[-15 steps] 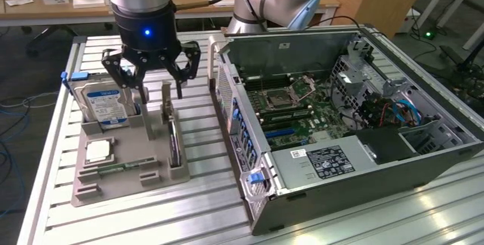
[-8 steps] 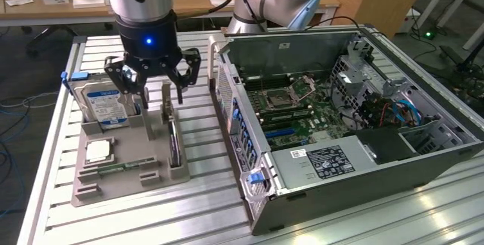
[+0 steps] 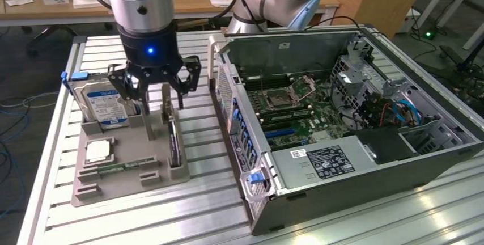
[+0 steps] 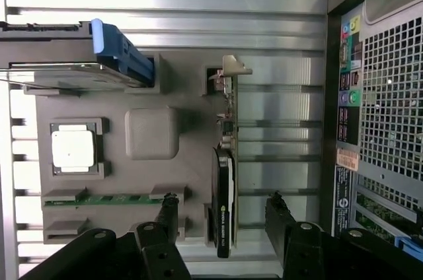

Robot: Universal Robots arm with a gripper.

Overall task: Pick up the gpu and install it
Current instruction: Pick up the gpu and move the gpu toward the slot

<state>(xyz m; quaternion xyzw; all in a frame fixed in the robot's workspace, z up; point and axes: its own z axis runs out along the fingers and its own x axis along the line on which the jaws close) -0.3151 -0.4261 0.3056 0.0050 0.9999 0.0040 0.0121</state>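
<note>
Wrist view: gripper (image 4: pixel 223 199) spread wide above gpu (image 4: pixel 225 174), which stands edge-on in slot of gray holder (image 4: pixel 132 174). Top edge exposed, likely for grasping; nothing held.

The desk (image 3: pixel 151 216) is ribbed, shiny metal; the holder (image 4: pixel 152 131) looks matt grey plastic; the gpu (image 4: pixel 225 207) is glossy black.
</note>
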